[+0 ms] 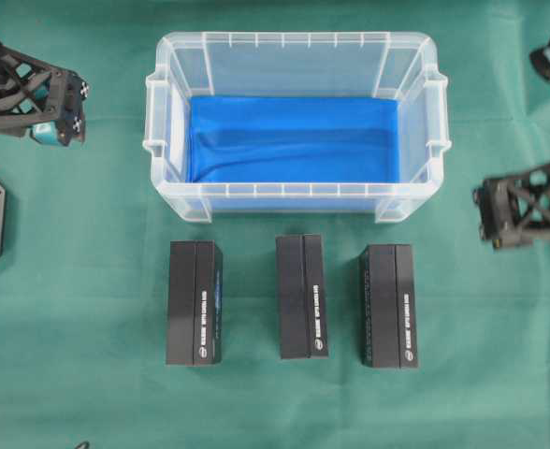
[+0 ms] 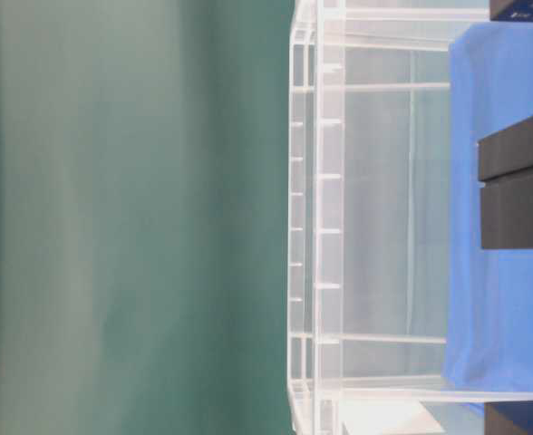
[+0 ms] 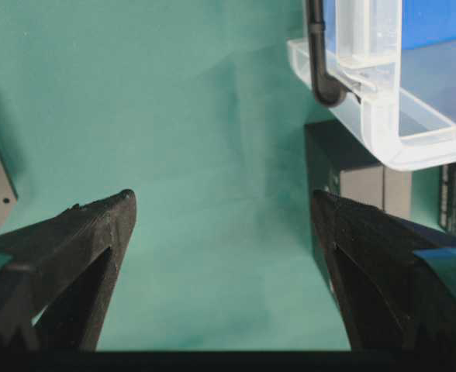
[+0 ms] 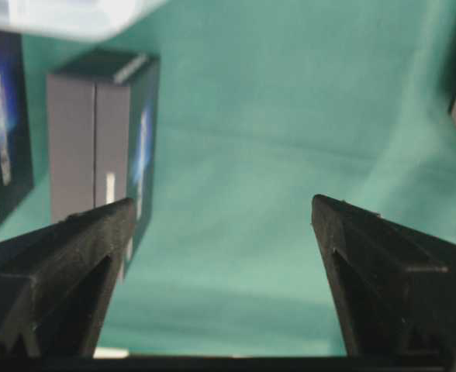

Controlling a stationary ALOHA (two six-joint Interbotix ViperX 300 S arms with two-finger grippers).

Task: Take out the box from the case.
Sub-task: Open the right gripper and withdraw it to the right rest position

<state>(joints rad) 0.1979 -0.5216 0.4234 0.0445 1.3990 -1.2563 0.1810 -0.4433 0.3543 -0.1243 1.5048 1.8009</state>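
Overhead exterior view, case (image 1: 296, 49) holding only blue cloth (image 1: 294, 138), three boxes (image 1: 302, 296) outside, both fingers spread.

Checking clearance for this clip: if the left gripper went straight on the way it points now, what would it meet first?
Probably the bare green table cloth: the open left gripper has nothing between its fingers. The case and a black box sit off to the side.

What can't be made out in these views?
- Box lettering: too small overhead, blurred in the right wrist view.
- Right tool: cropped by the overhead frame edge.
- Case: cut off by the table-level frame edge; boxes in front hide part of its blue cloth.
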